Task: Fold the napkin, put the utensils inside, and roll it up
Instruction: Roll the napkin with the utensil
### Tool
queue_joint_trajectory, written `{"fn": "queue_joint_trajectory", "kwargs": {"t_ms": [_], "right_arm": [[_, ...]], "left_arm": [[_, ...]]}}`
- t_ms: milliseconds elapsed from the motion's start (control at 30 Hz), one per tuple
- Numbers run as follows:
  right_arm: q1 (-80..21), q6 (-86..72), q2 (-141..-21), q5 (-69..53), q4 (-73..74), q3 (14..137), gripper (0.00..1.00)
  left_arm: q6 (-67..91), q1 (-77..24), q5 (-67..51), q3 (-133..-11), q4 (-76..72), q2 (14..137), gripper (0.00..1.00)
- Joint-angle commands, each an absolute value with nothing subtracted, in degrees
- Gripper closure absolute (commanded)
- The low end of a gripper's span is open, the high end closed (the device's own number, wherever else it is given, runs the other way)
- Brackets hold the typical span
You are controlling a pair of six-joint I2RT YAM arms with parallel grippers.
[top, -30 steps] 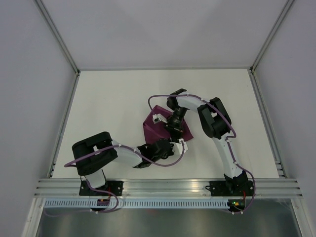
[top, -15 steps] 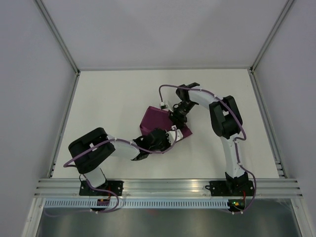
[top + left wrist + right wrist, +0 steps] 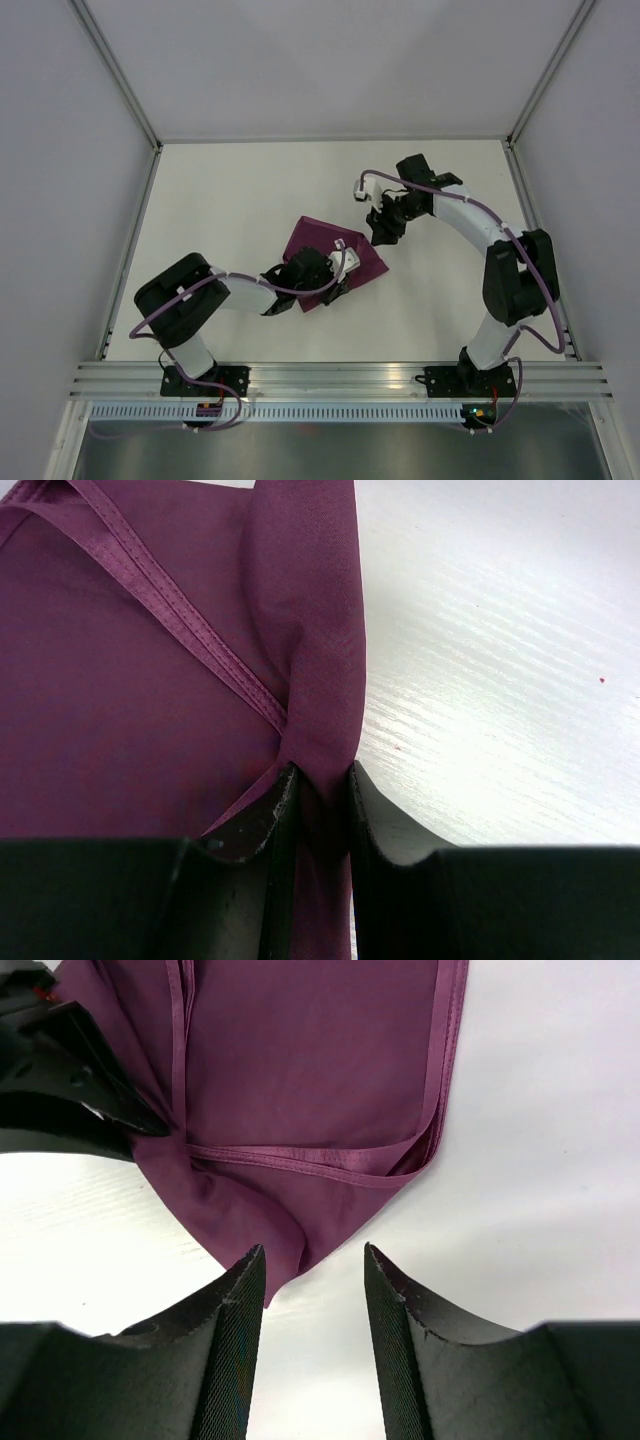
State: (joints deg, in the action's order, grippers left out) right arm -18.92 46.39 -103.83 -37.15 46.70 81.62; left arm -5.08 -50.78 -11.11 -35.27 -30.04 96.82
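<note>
— Two arms over one cloth. Where does the napkin (image 3: 320, 240) lie?

— Near the middle of the white tabletop (image 3: 230, 190), flat and folded over on itself. It is dark magenta-purple, with its shiny hems (image 3: 300, 1158) crossing where the layers overlap.

— Which fingers have it?

— The left fingers (image 3: 268, 825). In the left wrist view they are pinched together on a raised ridge of cloth at the napkin's edge. The fabric bunches into a narrow pleat that runs down between the two black pads. On one side of that pleat is the flat purple sheet, on the other bare tabletop.

— How does the left arm (image 3: 240, 295) reach it?

— Low across the tabletop from its base, with the wrist over the napkin's near corner.

— And the right fingers (image 3: 235, 1330)?

— Apart. From the right wrist camera they look down on the folded napkin and white tabletop, with one napkin corner showing just beside one of them. They do not touch the cloth.

— Where is the right arm (image 3: 470, 215) in the overhead view?

— It arches in from the right side, and its wrist is just off the napkin's far right edge.
</note>
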Motion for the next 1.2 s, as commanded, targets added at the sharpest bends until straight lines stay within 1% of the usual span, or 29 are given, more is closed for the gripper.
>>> {"fn": "queue_joint_trajectory", "kwargs": {"t_ms": [0,67,133,267,533,633,733,867,1167], "right_arm": [[-18.9,48.34,-95.57,-34.98,37.64,72.45,0.5],[-19.07,50.78,-91.26,-35.15,31.66,65.26,0.49],[-19.07,52.81,-89.39,-35.33,28.76,61.72,0.49],[-19.16,58.52,-86.4,-37.0,28.21,55.39,0.48],[-21.09,66.18,-80.34,-38.23,26.55,47.82,0.47],[-23.37,66.62,-77.79,-37.36,24.62,45.36,0.46],[-28.28,65.66,-75.33,-35.16,20.67,41.06,0.45],[-32.33,65.04,-71.81,-33.4,15.39,36.58,0.44],[-36.91,65.92,-74.18,-30.32,10.37,33.75,0.45]], "left_arm": [[-0.79,-49.83,-17.75,-35.68,-26.81,97.64,0.98],[0.95,-49.75,-18.54,-35.6,-26.89,98.61,0.98],[2.71,-49.66,-19.07,-35.68,-27.59,100.36,0.98],[4.65,-49.31,-20.91,-36.83,-26.28,102.39,0.98],[8.6,-47.9,-24.17,-36.74,-24.96,101.95,0.98],[10.62,-46.67,-26.62,-36.65,-25.84,102.83,0.98],[12.56,-45.88,-29.44,-36.83,-26.54,104.58,0.98],[15.02,-45.53,-32.42,-36.13,-29.17,105.82,0.98],[17.49,-43.86,-35.5,-35.33,-31.11,107.4,0.98]]}}
